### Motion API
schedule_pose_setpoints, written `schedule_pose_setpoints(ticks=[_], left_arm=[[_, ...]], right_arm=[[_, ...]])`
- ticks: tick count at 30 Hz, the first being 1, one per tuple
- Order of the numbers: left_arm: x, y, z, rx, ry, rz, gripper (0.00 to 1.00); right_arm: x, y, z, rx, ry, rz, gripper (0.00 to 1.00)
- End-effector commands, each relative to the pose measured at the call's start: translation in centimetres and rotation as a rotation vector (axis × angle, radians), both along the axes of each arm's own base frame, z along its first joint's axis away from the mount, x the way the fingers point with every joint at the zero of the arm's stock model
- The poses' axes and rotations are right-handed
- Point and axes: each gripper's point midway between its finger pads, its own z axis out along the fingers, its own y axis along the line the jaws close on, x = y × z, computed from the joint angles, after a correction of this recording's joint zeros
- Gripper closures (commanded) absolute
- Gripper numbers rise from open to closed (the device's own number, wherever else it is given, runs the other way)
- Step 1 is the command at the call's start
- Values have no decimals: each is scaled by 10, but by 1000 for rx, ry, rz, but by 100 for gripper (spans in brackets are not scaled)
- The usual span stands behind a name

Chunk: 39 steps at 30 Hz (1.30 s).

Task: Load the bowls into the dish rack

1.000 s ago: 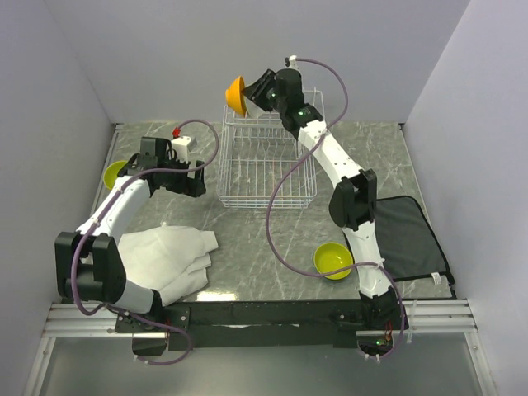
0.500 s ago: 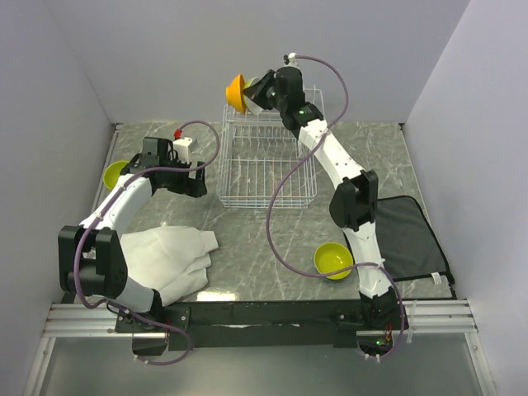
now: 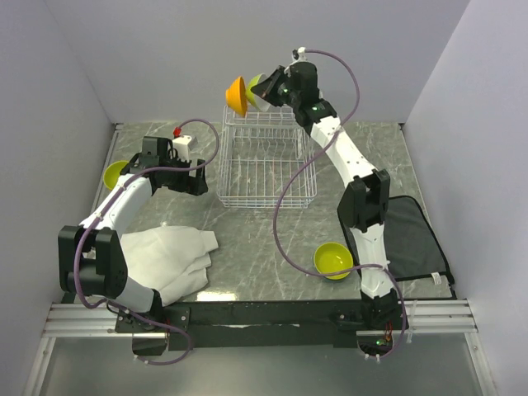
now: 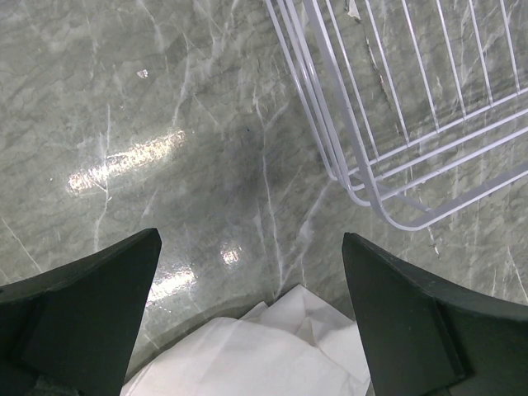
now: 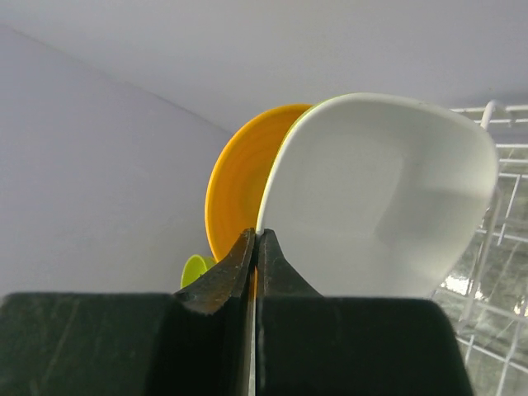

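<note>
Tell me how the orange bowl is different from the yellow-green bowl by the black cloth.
The orange bowl stands up on its edge, but the yellow-green bowl sits flat with its open side up. The orange bowl is at the far left corner of the dish rack; the yellow-green bowl is out on the table. Their colours differ too. Both are small and round.

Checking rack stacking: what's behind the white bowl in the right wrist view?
An orange bowl stands directly behind the white bowl, only its left part showing. The rest is covered, so contact between them cannot be told.
</note>
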Motion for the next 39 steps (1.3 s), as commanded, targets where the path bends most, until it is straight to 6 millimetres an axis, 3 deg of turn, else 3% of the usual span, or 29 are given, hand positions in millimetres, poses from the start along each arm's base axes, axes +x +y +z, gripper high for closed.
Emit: schedule_pose_setpoints(ticks=[1,9,13,20,39], left_arm=[[9,-3,17,-24,-56,-10,1],[10,-2,12,-9,-47,-15,1],[12,-2,10,-6,-39,-15,1],[16,-1,9,-1,-39,-14,1],[17,-2,2,17,-16,-21,1]], right_arm=[[-15,-21,70,26,-205,96,100],[-38,-12,79,68,-328,348,100],[-49,-10,87,105,-364,405,100],[-59,-5,83,139,-347,467,100],[-48,-8,63,224,-269,468,100]])
